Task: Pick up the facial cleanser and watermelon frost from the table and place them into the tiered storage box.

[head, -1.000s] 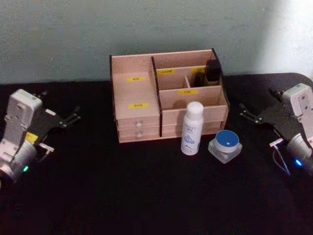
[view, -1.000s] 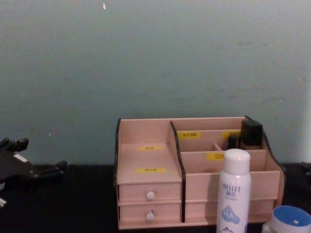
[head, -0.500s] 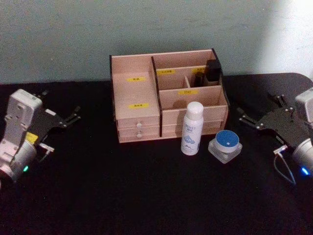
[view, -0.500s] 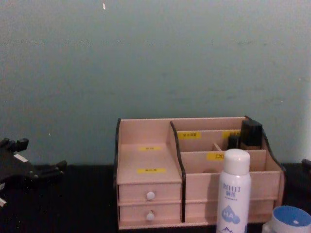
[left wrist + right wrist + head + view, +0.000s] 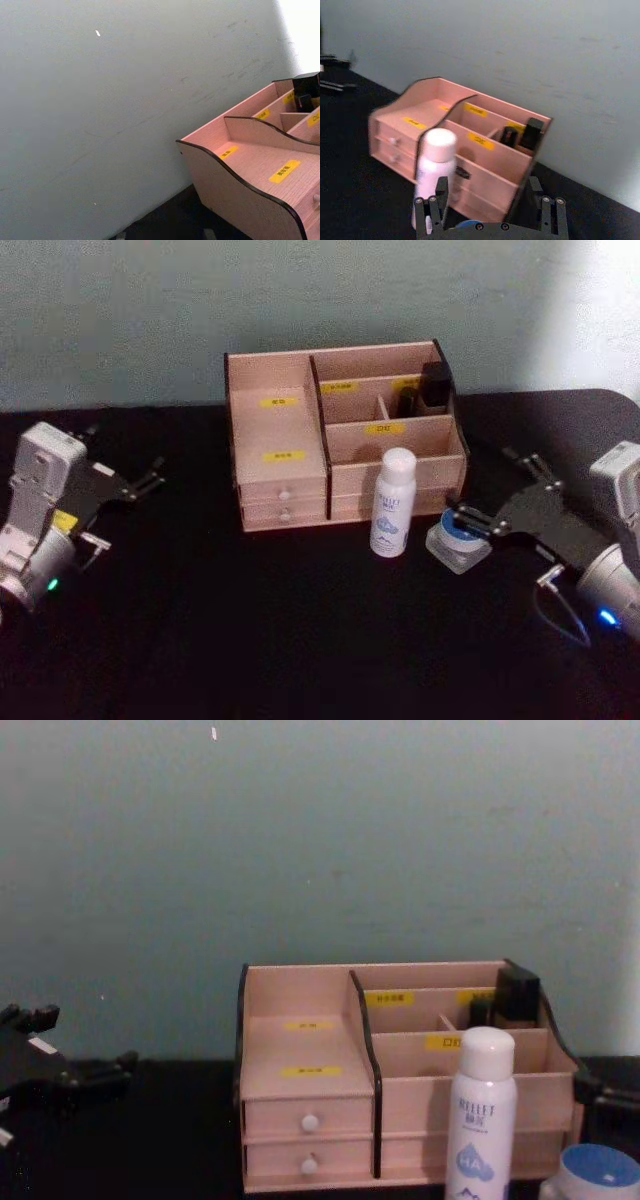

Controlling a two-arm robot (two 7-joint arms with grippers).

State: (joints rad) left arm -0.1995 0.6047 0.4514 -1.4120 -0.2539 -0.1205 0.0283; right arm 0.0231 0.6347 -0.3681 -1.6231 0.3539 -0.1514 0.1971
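A big black tabletop [image 5: 300,640] goes from side to side. Behind it is a plain blue-green wall [image 5: 300,290].

The tiered storage box [image 5: 350,478] stands at the back middle of the tabletop, close to the wall. It is pale pink wood with black edges, yellow labels and two little drawers with white knobs on its left side. Two small black things [image 5: 434,388] stand in its back right corner.

The right arm reaches in from the right side, low over the tabletop, pointing at the front of the box. The right gripper [image 5: 480,482] has its fingers spread wide. In the head view one finger lies across the blue lid of the jar [image 5: 455,552]. I cannot tell if it touches the jar.

The left arm rests far off on the left side of the tabletop. The left gripper [image 5: 155,472] points at the wall to the left of the box with its fingers apart and holds nothing.

A white bottle [image 5: 390,505] stands upright just in front of the box. The jar sits on the tabletop just beside the bottle, on its right.
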